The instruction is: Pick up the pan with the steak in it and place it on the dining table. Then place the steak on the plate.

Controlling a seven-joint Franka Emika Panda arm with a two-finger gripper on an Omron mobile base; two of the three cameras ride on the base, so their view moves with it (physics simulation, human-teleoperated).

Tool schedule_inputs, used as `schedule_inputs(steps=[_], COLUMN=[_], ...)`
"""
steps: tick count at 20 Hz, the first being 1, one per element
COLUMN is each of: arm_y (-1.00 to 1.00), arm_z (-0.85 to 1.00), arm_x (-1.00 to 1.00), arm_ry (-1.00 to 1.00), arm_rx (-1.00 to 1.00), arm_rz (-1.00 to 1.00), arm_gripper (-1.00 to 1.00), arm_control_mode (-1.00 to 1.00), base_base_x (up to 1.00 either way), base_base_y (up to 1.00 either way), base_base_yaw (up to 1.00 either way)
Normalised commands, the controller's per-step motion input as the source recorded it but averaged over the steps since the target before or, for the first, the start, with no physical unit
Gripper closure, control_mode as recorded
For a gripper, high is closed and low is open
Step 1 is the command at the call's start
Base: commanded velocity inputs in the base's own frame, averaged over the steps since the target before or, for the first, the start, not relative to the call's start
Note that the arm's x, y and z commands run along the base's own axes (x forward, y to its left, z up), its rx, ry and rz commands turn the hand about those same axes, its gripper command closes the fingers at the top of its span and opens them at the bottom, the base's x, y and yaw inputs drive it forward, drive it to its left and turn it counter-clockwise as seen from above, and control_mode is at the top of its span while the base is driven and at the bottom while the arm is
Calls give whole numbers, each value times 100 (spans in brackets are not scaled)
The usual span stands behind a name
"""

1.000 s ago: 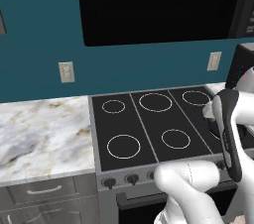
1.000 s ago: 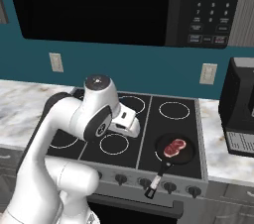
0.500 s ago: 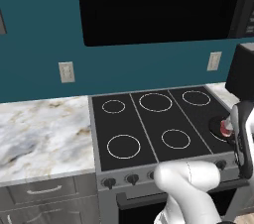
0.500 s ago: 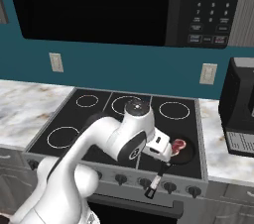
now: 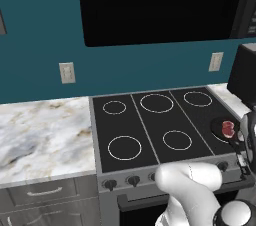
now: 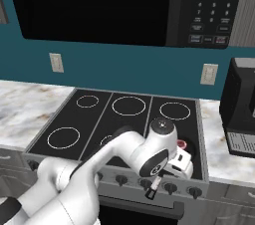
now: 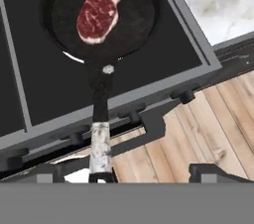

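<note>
The pan (image 7: 101, 17) sits on the stove's (image 7: 30, 84) front burner nearest the right-hand bench (image 6: 214, 144), with the steak (image 7: 100, 7) lying flat in it, a little off-centre toward the far rim. Its handle (image 7: 100, 119) runs straight out from the pan over the stove's front edge, above the knobs and the wooden floor (image 7: 213, 129).

The pincer (image 7: 121, 173) is spread wide and has hold of nothing — only its two dark tips show at the bottom of the hand view. It hangs off the stove's front edge, looking back along the handle toward the pan.

What the coming grasp turns on: the handle's long axis points almost directly at the pincer, its pale end lying nearest, a little to one side of the gap between the tips, the pan bowl beyond. The tips stand to either side of that axis, so the jaws look roughly square to it. My judgement is that a short advance along the handle line — with a small sideways correction — would bring it between the tips.
</note>
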Motion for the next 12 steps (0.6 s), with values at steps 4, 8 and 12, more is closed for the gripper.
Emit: schedule_inputs(steps=[4,8,12], arm_y=[1,28,34], arm_z=[-10,-43,-43], arm_x=[0,9,10], arm_ry=[1,5,2], arm_rx=[0,0,-1], arm_rz=[0,-1,-2], arm_gripper=[-100,-100,-100], arm_control_mode=[-100,-100,-100], base_base_x=[0,0,0], base_base_y=[0,0,0], base_base_yaw=[0,0,0])
